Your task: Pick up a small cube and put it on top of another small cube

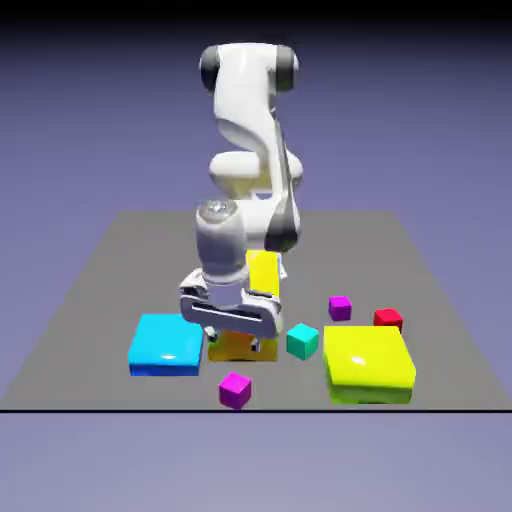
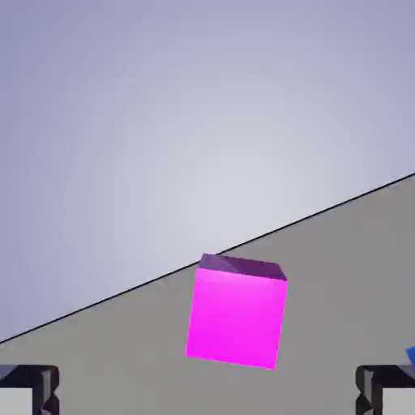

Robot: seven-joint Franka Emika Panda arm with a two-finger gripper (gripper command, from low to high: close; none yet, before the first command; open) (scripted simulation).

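Exterior view: the white arm bends down over the grey worktop (image 1: pixel 100 270) and its end effector (image 1: pixel 236 338) hangs low near the front of the scene, in front of a tall yellow block (image 1: pixel 263 272) whose yellow-orange lower front shows just beneath the hand. The magenta cube (image 1: pixel 235 389) lies on the worktop near the front edge, a little in front of the end effector and apart from it, touching nothing. The teal cube (image 1: pixel 302 341) sits to the exterior view's right of the hand, near it, between the hand and a large flat yellow block (image 1: pixel 368 363). Behind that block are a darker purple cube (image 1: pixel 340 307) and a small red cube (image 1: pixel 388 319), close to each other but not touching. To the exterior view's left of the hand lies a flat cyan-blue block (image 1: pixel 166 343), just beside the tall yellow block. In the hand view the magenta cube (image 2: pixel 237 312) appears ahead, resting on the grey surface close to its edge line, with the plain backdrop above; it lies between the lines of the two fingertips (image 2: pixel 28 389) but beyond them, not in contact. The fingertips sit at the far left and far right of the bottom edge, so the end effector is spread wide and holds nothing. A sliver of blue shows at the right edge just above the right fingertip.
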